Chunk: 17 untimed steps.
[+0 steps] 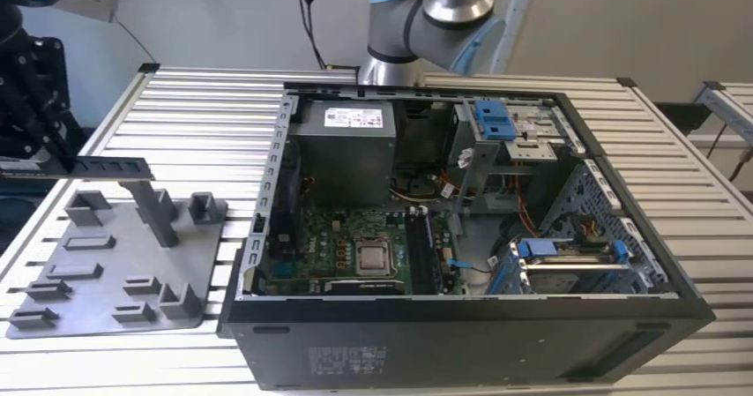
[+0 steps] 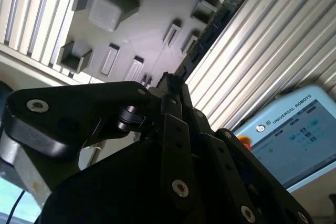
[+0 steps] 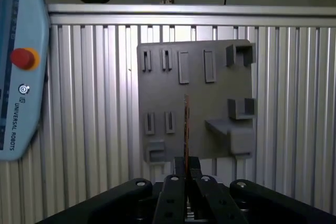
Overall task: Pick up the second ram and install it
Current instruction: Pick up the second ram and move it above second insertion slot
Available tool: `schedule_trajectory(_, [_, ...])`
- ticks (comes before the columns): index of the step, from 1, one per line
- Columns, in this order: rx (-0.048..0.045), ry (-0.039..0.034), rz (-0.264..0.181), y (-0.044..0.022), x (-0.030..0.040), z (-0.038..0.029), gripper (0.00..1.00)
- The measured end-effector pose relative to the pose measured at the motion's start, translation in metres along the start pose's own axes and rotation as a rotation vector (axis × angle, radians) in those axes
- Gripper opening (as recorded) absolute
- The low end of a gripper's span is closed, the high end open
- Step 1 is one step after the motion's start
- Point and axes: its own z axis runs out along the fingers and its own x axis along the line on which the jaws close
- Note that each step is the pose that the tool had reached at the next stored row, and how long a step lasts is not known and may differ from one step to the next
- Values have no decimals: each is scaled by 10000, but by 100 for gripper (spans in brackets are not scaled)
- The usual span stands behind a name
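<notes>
while half cut off, the end effector clamps the second ram

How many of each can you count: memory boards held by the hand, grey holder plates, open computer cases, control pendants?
Memory board held by the hand: 1
Grey holder plate: 1
Open computer case: 1
Control pendant: 1
Total: 4

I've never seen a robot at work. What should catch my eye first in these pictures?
First, the big open computer case in the middle of the slatted table, its circuit board laid bare. Then, at the exterior view's left, the arm's black jaws are shut on the second ram, a thin dark stick held level above the grey holder plate.
</notes>
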Motion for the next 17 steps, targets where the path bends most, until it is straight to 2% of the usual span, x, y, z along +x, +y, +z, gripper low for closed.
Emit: schedule_trajectory(17, [-11, 0, 0, -512, -13, -6, 14])
